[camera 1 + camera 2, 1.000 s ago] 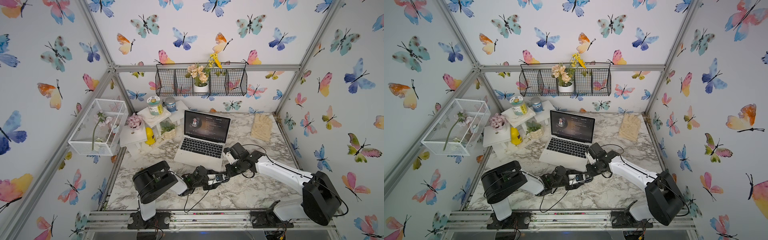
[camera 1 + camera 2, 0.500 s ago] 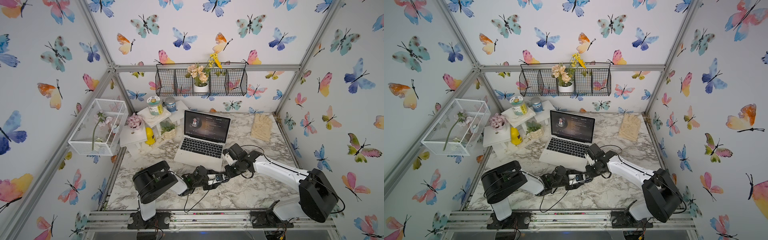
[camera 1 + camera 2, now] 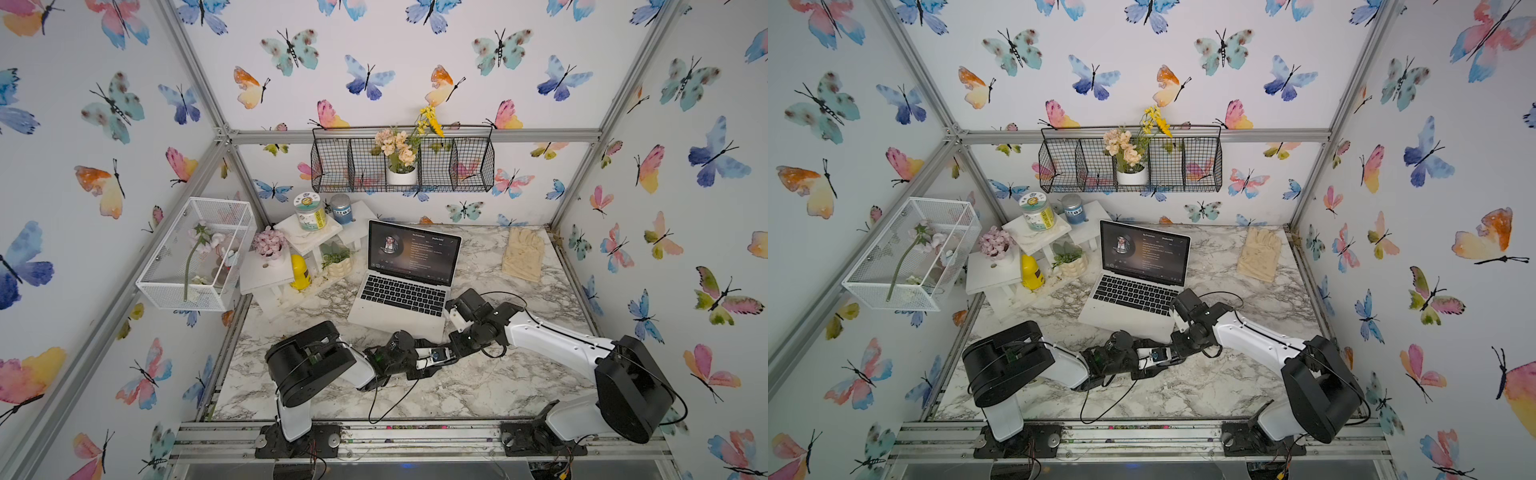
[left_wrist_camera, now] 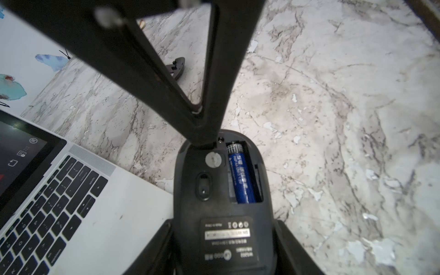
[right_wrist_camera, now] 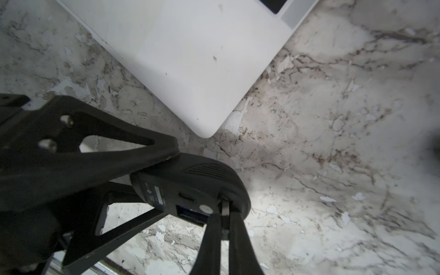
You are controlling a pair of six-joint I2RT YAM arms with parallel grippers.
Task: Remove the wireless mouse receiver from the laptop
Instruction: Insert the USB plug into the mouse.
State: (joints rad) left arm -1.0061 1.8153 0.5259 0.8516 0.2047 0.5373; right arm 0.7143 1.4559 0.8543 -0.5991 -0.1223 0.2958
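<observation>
The laptop (image 3: 390, 323) lies open on the marble table, its screen lit, in both top views (image 3: 1121, 322). In front of its near right corner my left gripper (image 4: 223, 225) is shut on a black mouse (image 4: 214, 190). The mouse is turned underside up, its battery bay open with a blue battery (image 4: 240, 176) inside. My right gripper (image 5: 225, 207) is shut on a tiny piece with a grey metal end, seemingly the wireless mouse receiver (image 5: 225, 210). The piece sits at the mouse's underside (image 5: 190, 188), apart from the laptop's corner (image 5: 204, 128).
A small black cover piece (image 4: 177, 69) lies on the table beyond the mouse. White stands with jars, a yellow bottle (image 3: 300, 272) and plants fill the back left. A beige glove (image 3: 523, 253) lies at the back right. Cables loop under both wrists.
Almost nothing: the right arm's rear part has shifted slightly. Both grippers stay together at the mouse, gripped as before.
</observation>
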